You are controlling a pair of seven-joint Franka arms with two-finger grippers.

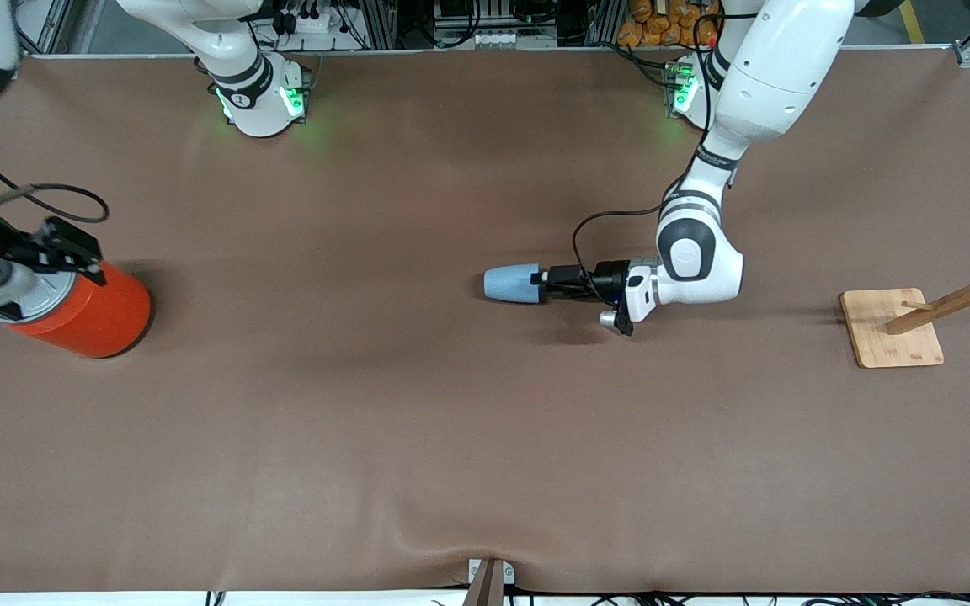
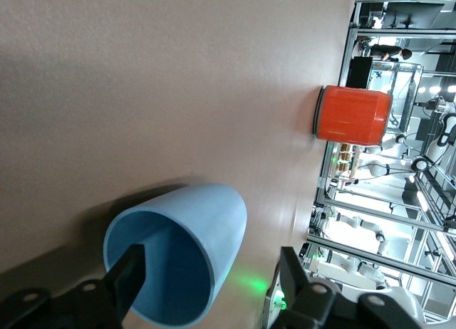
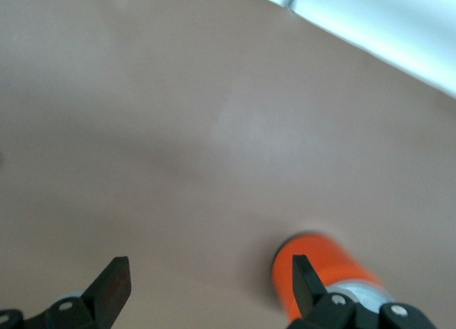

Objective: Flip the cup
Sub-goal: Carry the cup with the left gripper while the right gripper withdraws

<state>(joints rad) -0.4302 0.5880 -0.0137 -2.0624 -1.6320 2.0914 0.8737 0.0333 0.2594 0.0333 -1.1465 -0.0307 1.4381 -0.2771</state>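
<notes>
cup on its side mid-table, left gripper jaws spread astride its rim, right gripper spread above orange can, wooden rack apart

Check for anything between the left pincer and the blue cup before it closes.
Nothing visible stands between them. The left pincer already straddles the rim of the cup, which lies on its side: one finger inside the mouth, the other outside. The orange can sits toward the right arm's end.

Right gripper: bodies of both fingers cut by right wrist view's edge. Orange-red can beneath it: lid mostly hidden by gripper, blurred in wrist view. Cup at left gripper: rim partly hidden by one finger.
</notes>
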